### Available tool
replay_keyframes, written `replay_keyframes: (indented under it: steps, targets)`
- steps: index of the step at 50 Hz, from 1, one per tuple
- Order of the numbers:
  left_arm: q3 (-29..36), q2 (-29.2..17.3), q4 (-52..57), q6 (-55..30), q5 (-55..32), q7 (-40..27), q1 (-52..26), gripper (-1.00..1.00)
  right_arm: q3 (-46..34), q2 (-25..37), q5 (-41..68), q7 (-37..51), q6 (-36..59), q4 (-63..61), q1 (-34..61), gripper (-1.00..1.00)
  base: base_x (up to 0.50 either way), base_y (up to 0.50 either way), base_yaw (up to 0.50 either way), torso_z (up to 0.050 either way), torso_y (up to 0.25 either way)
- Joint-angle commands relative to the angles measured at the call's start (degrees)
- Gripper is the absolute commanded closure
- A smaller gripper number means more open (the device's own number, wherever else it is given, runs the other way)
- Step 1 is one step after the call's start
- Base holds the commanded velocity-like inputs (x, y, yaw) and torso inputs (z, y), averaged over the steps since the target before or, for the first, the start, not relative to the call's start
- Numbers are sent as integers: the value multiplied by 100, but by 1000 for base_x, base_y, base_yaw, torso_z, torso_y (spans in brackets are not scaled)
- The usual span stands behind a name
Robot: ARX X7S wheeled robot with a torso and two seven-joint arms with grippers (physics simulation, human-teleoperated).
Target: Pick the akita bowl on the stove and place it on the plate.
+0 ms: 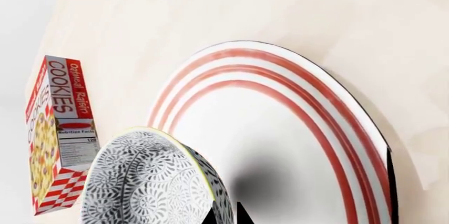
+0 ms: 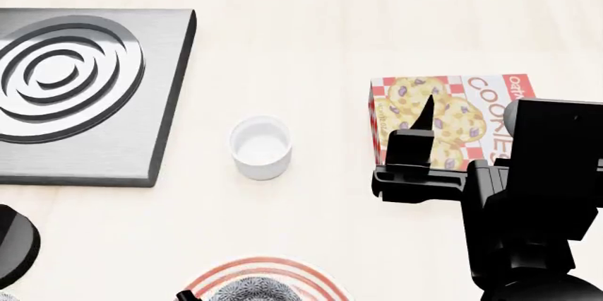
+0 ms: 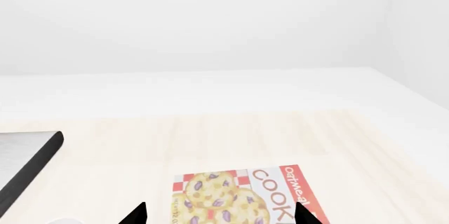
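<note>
The akita bowl [image 1: 151,182] sits right at my left claw [image 1: 224,214], over the plate [image 1: 281,145], w/ the plate's red rings spreading out beyond my tips. In the head view the bowl [image 2: 253,290] shows just inside the plate's rim [image 2: 282,267] at the near edge of the table [image 2: 311,46]; the stove [image 2: 80,89] is bare, well apart from me. So the bowl is off the stove & at the plate. I judge the step in hand is the set-down/release.

Left claw state: only two dark tips show at the frame edge next to the bowl wall, so I can't tell if I'm clamped on it or apart. Also can't tell if the bowl's base is touching the plate or hanging just above it.

To do this well: lower straight, keep the bowl level, aim nearer the plate's middle rather than its rim, let go only when it's seated, then back off upward w/o dragging the rim.

Farther out from me: a cookie box [image 1: 60,134] beside the bowl, a plain white cup [image 2: 261,147] between stove & box. My right claw [image 3: 218,212] hangs over that box, tips apart, holding nothing.
</note>
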Motion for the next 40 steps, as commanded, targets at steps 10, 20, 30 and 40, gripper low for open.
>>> replay_keyframes:
  steps: [10, 20, 30, 40]
  targets:
    - [-3, 21, -28, 27, 180, -183, 28, -100, -22, 33, 57, 48, -34, 16, -2, -100, 0, 0, 0, 0, 0]
    - [-47, 47, 46, -17, 146, -234, 67, -100, -32, 48, 83, 71, -55, 23, -4, -100, 0, 0, 0, 0, 0]
    - [-277, 101, 354, -192, -118, -227, 44, -100, -56, 63, 106, 106, -53, 34, -14, -100, 0, 0, 0, 0, 0]
    - [-540, 208, 589, -329, -384, -237, -36, -100, -63, 78, 135, 133, -65, 47, -3, -100, 0, 0, 0, 0, 0]
